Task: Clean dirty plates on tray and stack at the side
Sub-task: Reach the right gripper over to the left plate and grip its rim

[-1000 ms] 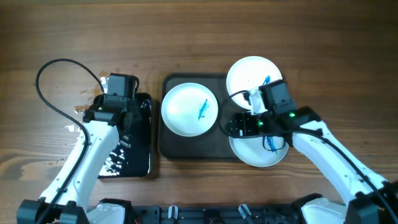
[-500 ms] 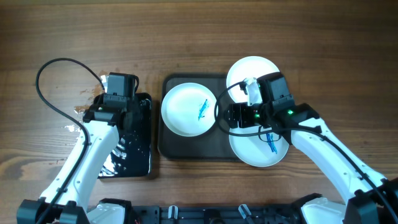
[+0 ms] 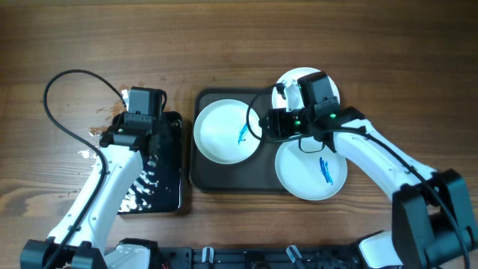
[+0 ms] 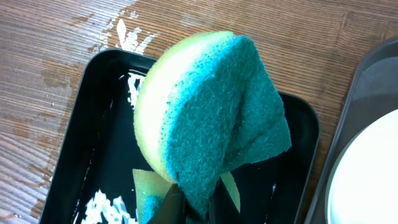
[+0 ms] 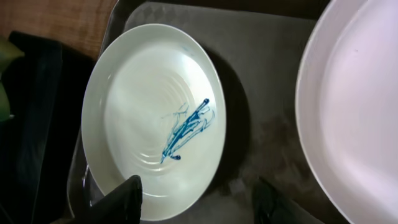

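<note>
The tray (image 3: 224,179), beside the black tray (image 4: 81,143), holds one blue-scribbled plate (image 3: 220,133), two more plates (image 3: 305,161) at its right edge — the left gripper (image 4: 189,208) pinches a sponge (image 4: 211,124), the right gripper (image 5: 198,202) hangs spread by that plate's rim

Robot lab bench, wooden table (image 3: 239,41), loose cable (image 3: 75,72)
</note>
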